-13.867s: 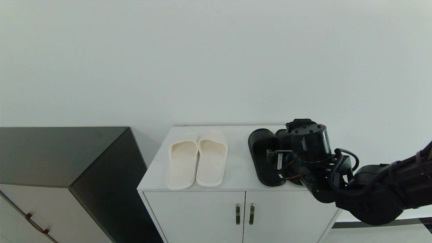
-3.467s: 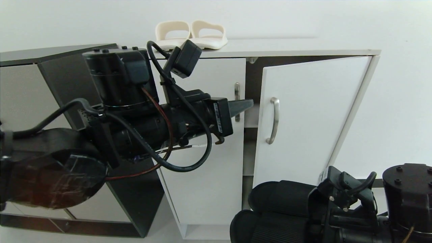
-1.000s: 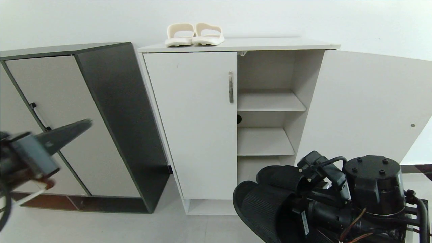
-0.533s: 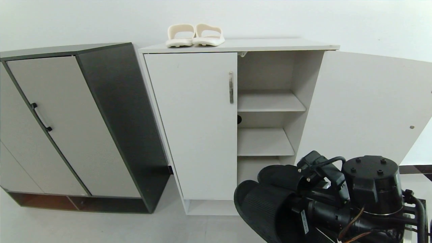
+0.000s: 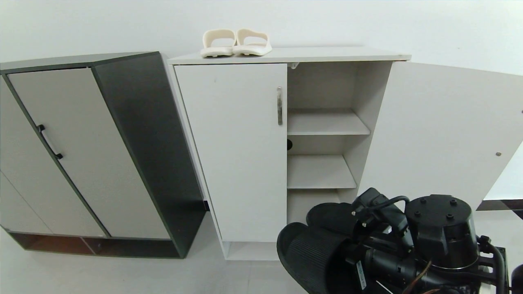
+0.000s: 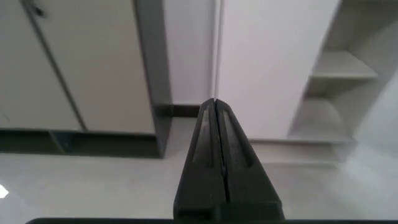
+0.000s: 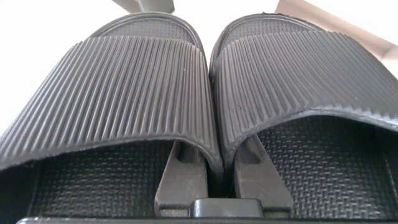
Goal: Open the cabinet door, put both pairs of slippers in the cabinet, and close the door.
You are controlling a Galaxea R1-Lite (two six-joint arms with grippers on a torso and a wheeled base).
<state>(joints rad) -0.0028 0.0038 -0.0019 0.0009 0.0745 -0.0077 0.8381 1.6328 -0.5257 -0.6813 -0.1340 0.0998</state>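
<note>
The white cabinet (image 5: 231, 155) has its right door (image 5: 441, 130) swung wide open, showing bare shelves (image 5: 322, 122); its left door stays closed. A pair of cream slippers (image 5: 236, 42) rests on the cabinet top. My right gripper (image 7: 213, 171) is shut on the pair of black slippers (image 5: 314, 241), pinching their two inner edges together, low in front of the open compartment. The ribbed straps of the black slippers (image 7: 205, 93) fill the right wrist view. My left gripper (image 6: 216, 115) is shut with nothing in it, held low and pointing toward the cabinet's base.
A dark cabinet (image 5: 94, 155) with a light door and black handle stands close to the left of the white one. Pale floor (image 5: 122, 277) lies in front of both. A plain wall runs behind.
My left arm has withdrawn out of the head view's left edge. The right gripper with the black slippers has shifted slightly lower and left. The cabinet door stays wide open.
</note>
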